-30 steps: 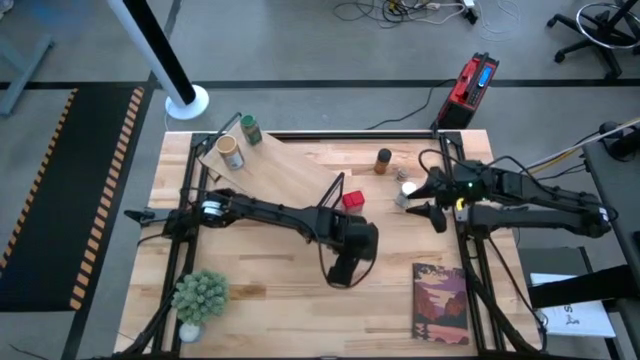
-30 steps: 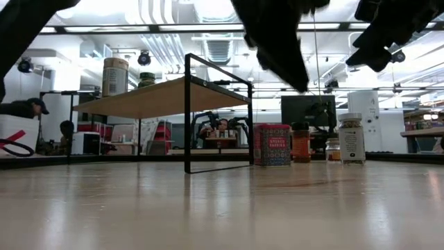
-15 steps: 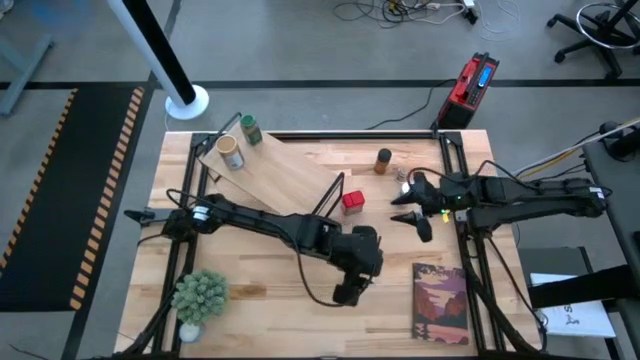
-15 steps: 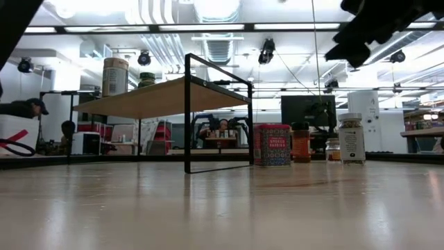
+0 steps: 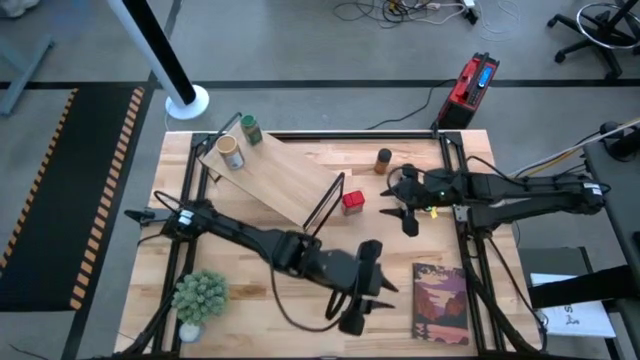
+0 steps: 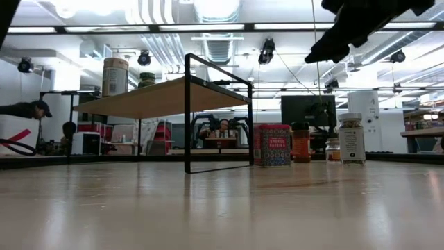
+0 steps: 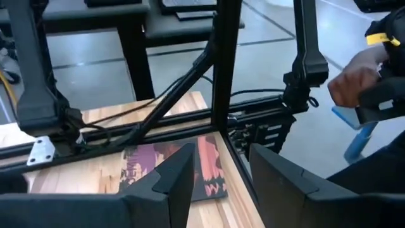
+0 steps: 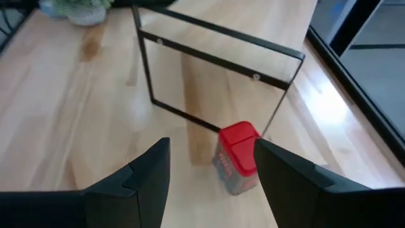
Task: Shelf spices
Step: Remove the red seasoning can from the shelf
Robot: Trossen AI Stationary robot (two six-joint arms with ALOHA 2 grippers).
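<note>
The shelf point(image 5: 280, 175) is a slanted pale plank with a black frame at its lower end. A green-lidded jar point(image 5: 250, 130) and a tan-topped jar point(image 5: 231, 152) stand on its far left end. The red tin point(image 5: 352, 202) stands on the table beside the frame point(image 8: 215, 44). The brown jar point(image 5: 383, 160) stands farther back. The low view also shows a small jar point(image 6: 333, 149) and a white-lidded jar point(image 6: 352, 139) on the table. My right gripper point(image 5: 398, 220) hovers open just right of the red tin point(image 8: 239, 157). My left gripper point(image 5: 360, 305) is open near the table's near edge.
A book point(image 5: 440, 300) lies at the near right corner, right of my left gripper and ahead of it in the left wrist view point(image 7: 171, 164). A potted plant point(image 5: 200, 295) stands at the near left. Black frame rails run along the table's edges.
My left gripper has swung away from the shelf's frame toward the table's near edge. My right gripper has moved left, toward the red tin, and now covers the spot where the white-lidded jar showed from above. The jars and the tin have stayed in place.
</note>
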